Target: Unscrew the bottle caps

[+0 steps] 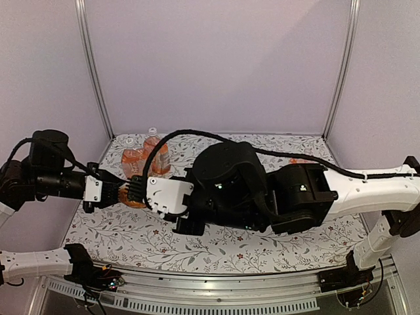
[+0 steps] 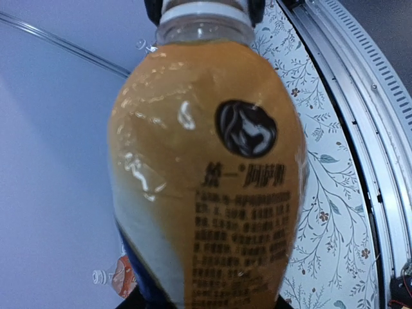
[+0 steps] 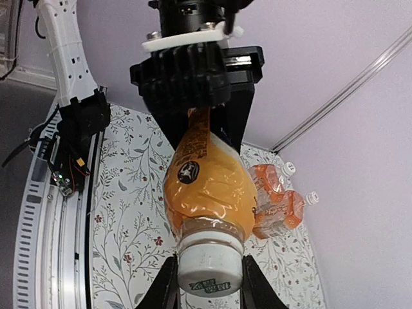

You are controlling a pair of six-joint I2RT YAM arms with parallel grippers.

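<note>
A bottle in a printed orange wrapper (image 2: 206, 167) is held sideways above the floral table between both arms. My left gripper (image 2: 209, 302) is part open around its lower body, only the dark finger edges showing beside the label. The white bottle cap (image 3: 209, 267) sits between my right gripper's (image 3: 209, 278) black fingers (image 3: 166, 283), which press on both sides of it. From above, the left gripper (image 1: 118, 191) and the right gripper (image 1: 139, 188) meet at the bottle (image 1: 129, 199) at the table's left. The cap is hidden in that view.
Two more orange bottles (image 1: 146, 157) with white caps (image 3: 289, 168) stand at the back left near the wall. The right arm (image 1: 262, 187) and its black cable span the middle of the table (image 1: 216, 246). A metal rail (image 1: 230, 289) runs along the near edge.
</note>
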